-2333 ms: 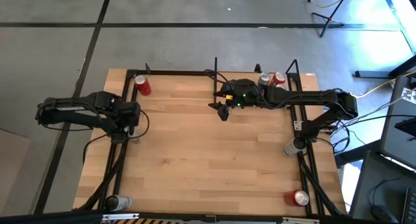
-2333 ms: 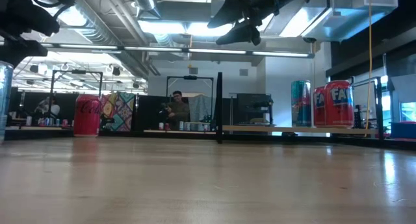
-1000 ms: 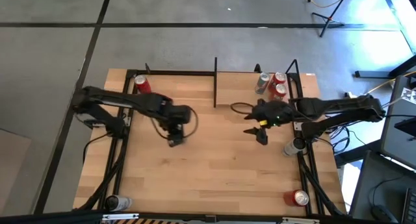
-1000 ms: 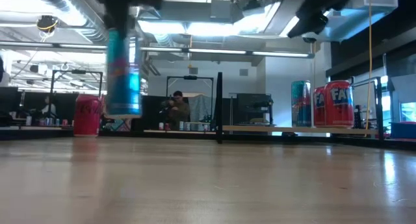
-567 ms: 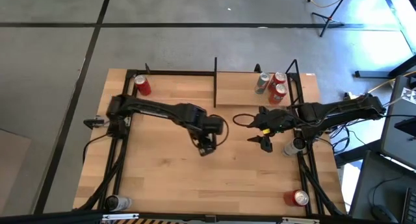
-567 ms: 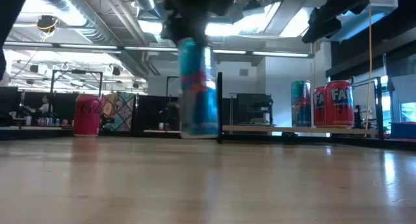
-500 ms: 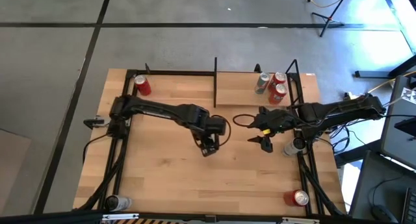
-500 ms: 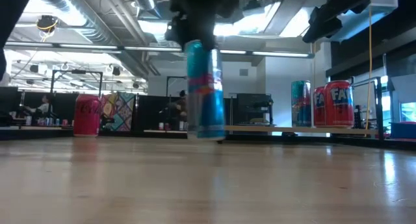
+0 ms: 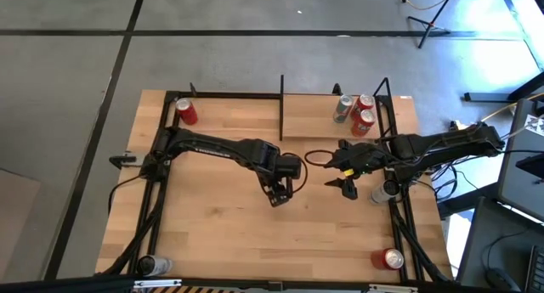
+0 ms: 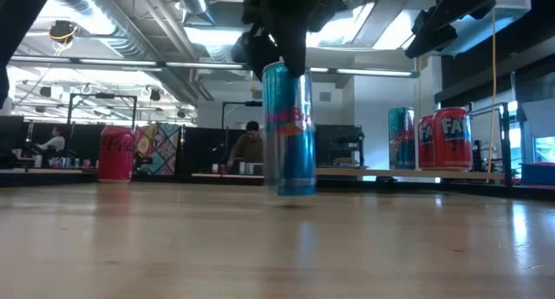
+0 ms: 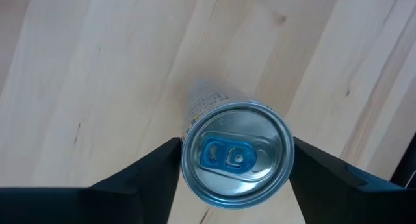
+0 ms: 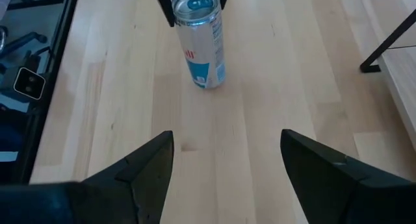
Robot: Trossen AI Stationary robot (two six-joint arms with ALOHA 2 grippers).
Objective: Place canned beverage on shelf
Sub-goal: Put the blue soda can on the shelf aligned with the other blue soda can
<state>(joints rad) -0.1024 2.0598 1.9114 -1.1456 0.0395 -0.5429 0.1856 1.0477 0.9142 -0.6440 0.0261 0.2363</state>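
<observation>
A tall blue-and-silver can [image 10: 289, 130] stands near the middle of the table and leans slightly; it also shows in the right wrist view [image 12: 201, 49]. My left gripper [image 9: 279, 193] hangs over it and points down. It is open, with one finger on either side of the can's top [image 11: 237, 152]. My right gripper [image 9: 347, 185] hovers open to the can's right, above the table, with nothing between its fingers [image 12: 227, 136]. The shelf [image 9: 319, 123] lies at the table's far right and carries three cans [image 10: 434, 139].
A red can [image 9: 186, 111] stands at the far left corner. More cans sit just inside the black frame, at the near left [image 9: 153, 264], near right [image 9: 391, 259] and right side [image 9: 384, 191]. A black post [image 9: 281, 106] marks the shelf's left end. Bare wood lies near the can.
My left gripper has carried the blue can from the left part of the table toward the right, to the middle, and has come down. The can, which hung clear of the wood, now has its base at the tabletop. My right gripper has moved to the right and toward the near side.
</observation>
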